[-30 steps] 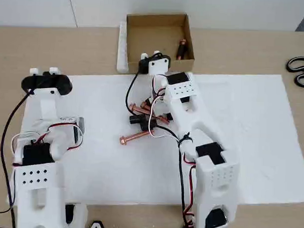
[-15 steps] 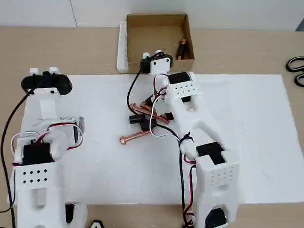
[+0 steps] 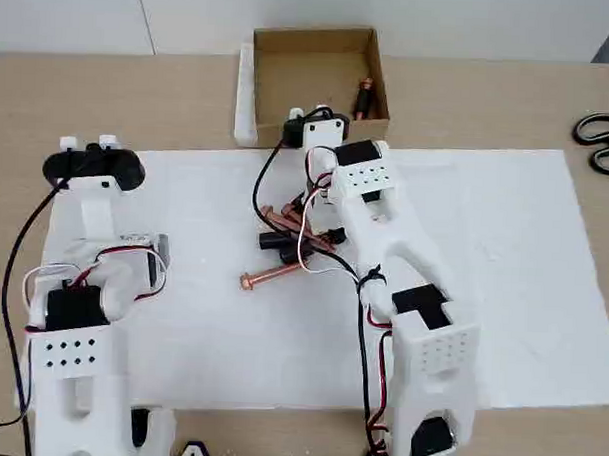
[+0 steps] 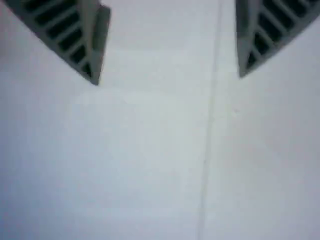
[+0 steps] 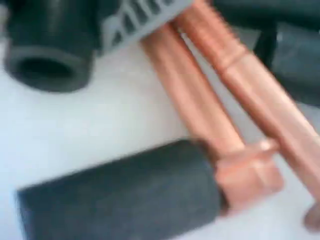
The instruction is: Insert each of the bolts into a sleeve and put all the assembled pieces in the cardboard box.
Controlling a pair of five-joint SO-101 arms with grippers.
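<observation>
The open cardboard box point(image 3: 305, 83) stands at the table's far side, and one bolt-in-sleeve piece point(image 3: 363, 95) lies by its right wall. In front of it, on the white sheet, lie copper bolts point(image 3: 280, 219) crossed over black sleeves point(image 3: 276, 241); one more bolt point(image 3: 273, 276) lies apart, nearer me. My right gripper point(image 3: 307, 216) hangs low over this pile. Its wrist view has two bolts point(image 5: 200, 120) side by side, a sleeve point(image 5: 47, 65) end-on, and another sleeve point(image 5: 120, 200) lying against a bolt head. My left gripper point(image 4: 168, 77) is open over bare paper at the left.
The white paper sheet point(image 3: 504, 255) covers most of the table. A white foam strip point(image 3: 246, 96) leans on the box's left wall. Scissors point(image 3: 603, 138) lie at the far right edge. Cables from the right arm drape over the pile.
The right arm's wrist has shifted slightly to the right above the pile. The left arm and the loose bolt have not moved.
</observation>
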